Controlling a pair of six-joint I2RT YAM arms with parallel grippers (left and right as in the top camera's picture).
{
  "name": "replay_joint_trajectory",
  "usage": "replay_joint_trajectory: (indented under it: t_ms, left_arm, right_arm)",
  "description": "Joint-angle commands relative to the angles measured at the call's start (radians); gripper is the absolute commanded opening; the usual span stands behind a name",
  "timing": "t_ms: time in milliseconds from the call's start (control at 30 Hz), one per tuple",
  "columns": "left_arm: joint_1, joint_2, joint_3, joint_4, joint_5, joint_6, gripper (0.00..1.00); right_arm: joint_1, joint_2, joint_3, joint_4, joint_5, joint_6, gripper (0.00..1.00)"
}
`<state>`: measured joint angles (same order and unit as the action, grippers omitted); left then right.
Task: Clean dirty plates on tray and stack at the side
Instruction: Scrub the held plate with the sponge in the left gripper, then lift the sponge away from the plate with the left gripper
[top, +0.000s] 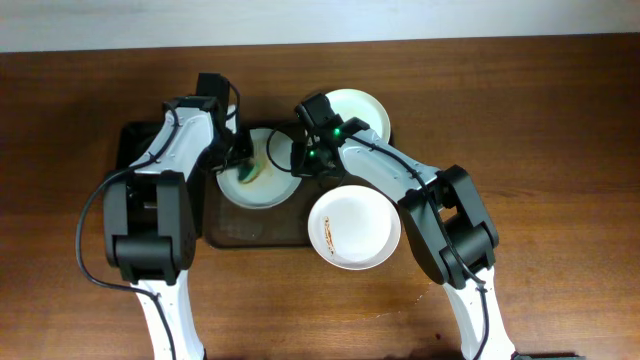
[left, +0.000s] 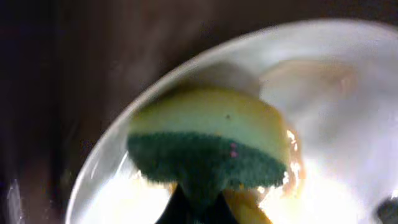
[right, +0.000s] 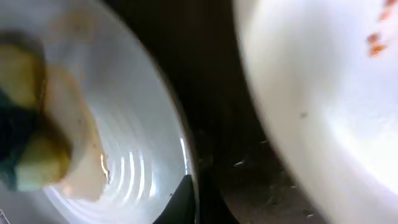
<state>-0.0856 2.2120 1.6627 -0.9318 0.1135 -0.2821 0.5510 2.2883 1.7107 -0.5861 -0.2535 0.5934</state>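
Crowding middle plate (top: 274, 191): sponge (left: 211, 146) inside, right end effector (top: 298, 160) at rim.

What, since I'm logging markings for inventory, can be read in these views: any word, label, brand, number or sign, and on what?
None: no text is readable in any view.
Scrubbed plate, front plate, back plate, sponge, tray, left arm, right arm: no lettering visible.
Smears on the front plate: stains, not writing.
Both wrist views: blurred.
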Motion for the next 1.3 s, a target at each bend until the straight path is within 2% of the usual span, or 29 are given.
replay_joint_trajectory:
  t_ms: [0, 67, 133, 233, 300, 367, 600, 633, 733, 800, 900, 1033, 1267]
  left_arm:
    - [0.020, 0.050, -0.046, -0.116, -0.184, 0.004, 0.01]
    - [0.020, 0.050, -0.046, -0.169, -0.147, 0.076, 0.01]
    - [0.020, 0.050, -0.046, -0.180, -0.030, 0.195, 0.01]
    - [0.016, 0.050, -0.046, -0.132, 0.245, 0.346, 0.01]
    - [0.006, 0.051, -0.047, -0.064, 0.375, 0.366, 0.01]
    - [0.000, 0.055, -0.047, -0.022, 0.416, 0.355, 0.01]
    - [-0.004, 0.068, -0.046, 0.132, 0.418, 0.177, 0.01]
    - [0.001, 0.068, -0.046, 0.153, 0.442, 0.157, 0.01]
    - [0.017, 0.068, -0.046, 0.230, 0.636, 0.154, 0.01]
    - [0.042, 0.068, -0.046, 0.267, 0.676, 0.097, 0.01]
    - [0.077, 0.068, -0.037, 0.276, 0.678, 0.048, 0.01]
    - [0.126, 0.050, 0.040, 0.226, 0.737, 0.048, 0.01]
    - [0.192, -0.047, 0.192, 0.178, 0.736, 0.051, 0.01]
  right_arm:
    - [-0.003, 0.022, -0.012, -0.011, 0.021, -0.010, 0.05]
    - [-0.003, 0.022, -0.012, -0.011, 0.021, -0.010, 0.05]
    - [-0.003, 0.022, -0.012, -0.011, 0.021, -0.010, 0.05]
    - [-0.003, 0.022, -0.012, -0.011, 0.021, -0.010, 0.05]
    - [-0.003, 0.022, -0.012, -0.011, 0.021, -0.010, 0.05]
    - [-0.003, 0.022, -0.012, -0.012, 0.021, -0.010, 0.05]
    - [-0.002, 0.022, -0.012, -0.012, 0.021, -0.010, 0.05]
    - [-0.002, 0.022, -0.012, -0.012, 0.021, -0.010, 0.06]
    - [-0.002, 0.023, -0.012, -0.013, 0.020, -0.010, 0.06]
    - [-0.002, 0.023, -0.012, -0.013, 0.020, -0.010, 0.06]
    - [-0.002, 0.023, -0.012, -0.013, 0.017, -0.010, 0.06]
    - [-0.002, 0.023, -0.012, -0.013, 0.009, -0.010, 0.05]
    - [-0.002, 0.022, -0.012, -0.013, -0.021, -0.013, 0.04]
